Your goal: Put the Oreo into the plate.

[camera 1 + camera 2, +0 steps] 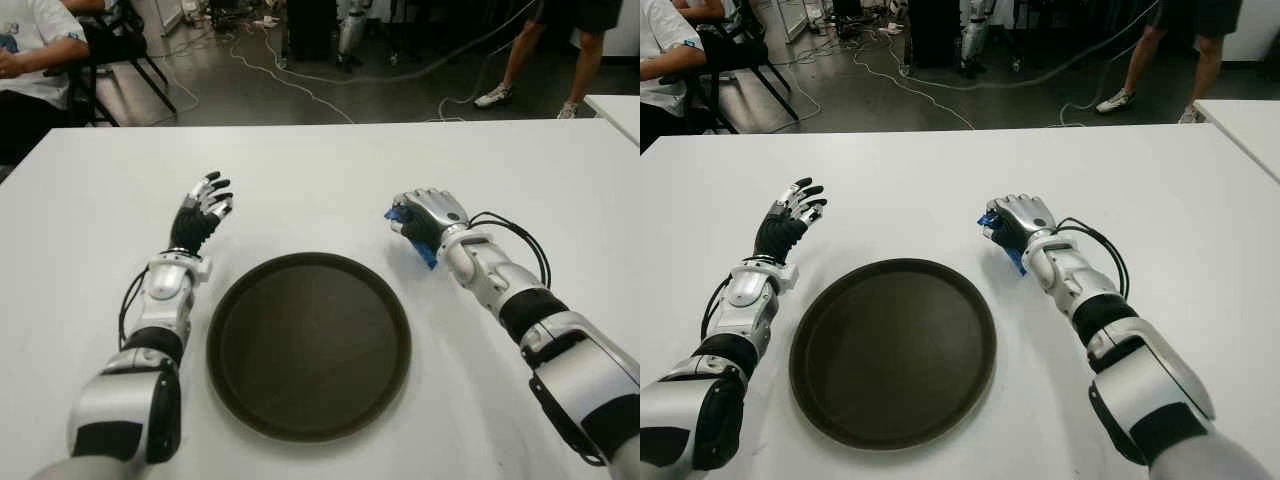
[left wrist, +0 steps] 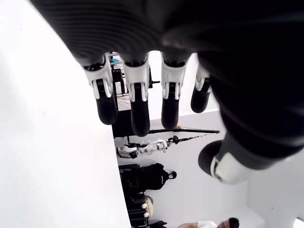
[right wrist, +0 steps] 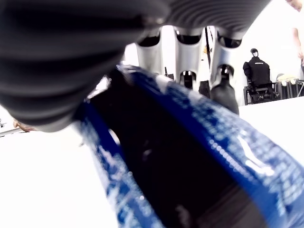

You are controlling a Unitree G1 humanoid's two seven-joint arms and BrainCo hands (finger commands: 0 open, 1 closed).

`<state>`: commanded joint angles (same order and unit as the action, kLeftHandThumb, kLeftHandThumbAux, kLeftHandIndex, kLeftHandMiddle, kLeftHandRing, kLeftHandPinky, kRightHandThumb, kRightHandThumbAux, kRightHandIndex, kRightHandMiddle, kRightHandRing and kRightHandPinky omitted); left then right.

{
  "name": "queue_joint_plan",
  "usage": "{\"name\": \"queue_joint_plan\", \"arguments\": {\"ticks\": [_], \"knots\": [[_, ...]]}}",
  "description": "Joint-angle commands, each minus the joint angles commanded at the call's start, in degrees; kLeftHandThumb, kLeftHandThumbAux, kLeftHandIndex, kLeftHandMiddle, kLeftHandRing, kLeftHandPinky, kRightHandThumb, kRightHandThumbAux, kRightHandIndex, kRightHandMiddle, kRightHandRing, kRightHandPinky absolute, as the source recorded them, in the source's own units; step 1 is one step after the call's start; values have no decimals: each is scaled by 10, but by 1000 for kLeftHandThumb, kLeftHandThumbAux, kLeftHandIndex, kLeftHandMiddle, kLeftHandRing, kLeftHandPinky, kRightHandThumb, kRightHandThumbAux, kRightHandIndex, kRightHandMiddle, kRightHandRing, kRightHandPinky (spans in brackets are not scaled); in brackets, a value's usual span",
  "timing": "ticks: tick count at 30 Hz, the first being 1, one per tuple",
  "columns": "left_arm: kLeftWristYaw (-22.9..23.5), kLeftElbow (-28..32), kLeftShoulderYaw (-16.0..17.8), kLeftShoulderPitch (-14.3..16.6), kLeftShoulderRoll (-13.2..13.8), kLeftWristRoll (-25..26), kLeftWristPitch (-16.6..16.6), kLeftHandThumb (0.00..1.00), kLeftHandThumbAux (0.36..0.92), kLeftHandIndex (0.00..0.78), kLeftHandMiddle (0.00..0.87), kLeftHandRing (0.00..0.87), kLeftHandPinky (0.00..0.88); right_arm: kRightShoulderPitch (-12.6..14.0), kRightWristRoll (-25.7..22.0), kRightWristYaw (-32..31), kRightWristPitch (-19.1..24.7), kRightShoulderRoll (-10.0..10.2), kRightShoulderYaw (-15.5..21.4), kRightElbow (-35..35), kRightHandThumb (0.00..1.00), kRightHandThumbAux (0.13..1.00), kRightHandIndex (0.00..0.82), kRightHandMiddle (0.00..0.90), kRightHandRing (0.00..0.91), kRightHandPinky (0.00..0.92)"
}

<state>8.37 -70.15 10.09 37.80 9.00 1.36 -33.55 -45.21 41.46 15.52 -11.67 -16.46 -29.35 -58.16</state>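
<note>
The robot's left hand (image 1: pixel 202 208) is extended forward, fingers spread loosely and holding nothing, its forearm angled slightly inward. The right hand (image 1: pixel 427 219) is curled, knuckles up, fingers closed around a blue packet (image 3: pixel 190 156), forearm slanting in from the right.

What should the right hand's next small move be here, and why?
Probably lift and carry toward the robot's left, over the plate. The right hand is closed on the blue Oreo pack, off the plate's right rim; the plate holds nothing. The left hand shows open, left of the plate.
</note>
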Motion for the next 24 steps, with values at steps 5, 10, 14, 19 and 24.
{"name": "queue_joint_plan", "arguments": {"ticks": [5,10,14,19,24], "knots": [[1,0,1,0,0,1,1,198,650,95,172,161,156,11,-8,-24,12,-22,20,74,690,732,432,732,735,720],[3,-1,2,1,1,2,4,193,637,93,168,159,156,27,-9,-28,30,-32,40,133,690,732,432,730,735,718],[3,-1,2,2,2,2,5,198,641,97,171,162,169,40,-6,-14,34,-34,49,159,691,731,432,726,730,711],[5,-1,1,2,2,1,2,208,649,98,171,165,179,57,-5,-3,33,-44,65,212,691,730,432,729,733,720],[7,-2,1,2,1,2,1,209,638,101,178,172,181,78,-5,-21,48,-55,78,275,689,731,432,738,742,727]]}}
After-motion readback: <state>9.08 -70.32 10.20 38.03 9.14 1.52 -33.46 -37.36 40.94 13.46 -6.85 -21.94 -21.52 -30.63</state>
